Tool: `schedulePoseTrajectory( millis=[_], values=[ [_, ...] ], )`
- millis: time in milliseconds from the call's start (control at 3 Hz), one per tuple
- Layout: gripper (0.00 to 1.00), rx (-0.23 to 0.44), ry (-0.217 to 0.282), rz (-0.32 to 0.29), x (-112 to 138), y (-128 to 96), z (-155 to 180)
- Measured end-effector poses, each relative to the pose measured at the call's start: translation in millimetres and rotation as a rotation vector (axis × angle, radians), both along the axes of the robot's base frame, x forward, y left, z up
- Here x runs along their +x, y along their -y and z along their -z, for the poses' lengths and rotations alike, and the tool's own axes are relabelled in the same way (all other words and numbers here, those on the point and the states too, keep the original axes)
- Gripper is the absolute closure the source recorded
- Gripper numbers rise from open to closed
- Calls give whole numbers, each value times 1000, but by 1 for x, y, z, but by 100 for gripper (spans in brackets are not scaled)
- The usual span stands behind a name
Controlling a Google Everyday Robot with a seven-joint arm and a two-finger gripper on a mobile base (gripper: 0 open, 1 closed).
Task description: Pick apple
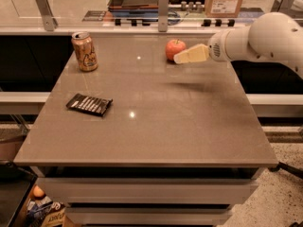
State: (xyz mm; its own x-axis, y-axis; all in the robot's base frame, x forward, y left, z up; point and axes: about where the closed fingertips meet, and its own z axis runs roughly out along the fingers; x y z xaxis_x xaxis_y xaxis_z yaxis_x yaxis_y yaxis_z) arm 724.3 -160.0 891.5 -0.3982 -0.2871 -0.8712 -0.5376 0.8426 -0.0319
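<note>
The red-orange apple (175,49) stands on the grey table (189,126) near its far edge, right of centre. My gripper (182,57) reaches in from the right on a white arm (258,39). Its cream-coloured fingers (191,54) point left, and their tip is right beside the apple's right side, slightly in front of it. I cannot tell if it touches the apple.
A gold-tan soda can (84,51) stands at the far left of the table. A dark snack packet (89,104) lies flat at the left middle. A rail with posts and a counter with boxes run behind the table. Clutter sits on the floor at lower left.
</note>
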Motion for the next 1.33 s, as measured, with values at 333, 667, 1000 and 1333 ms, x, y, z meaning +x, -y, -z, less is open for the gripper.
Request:
schedulePoseTrajectory(
  millis=[333,667,1000,1333],
  values=[
    [0,42,32,-30,21,-11,3],
    [0,74,40,-47,42,-19,9],
    [0,87,28,-51,59,-25,19],
    [0,90,9,-54,72,-33,30]
  ],
)
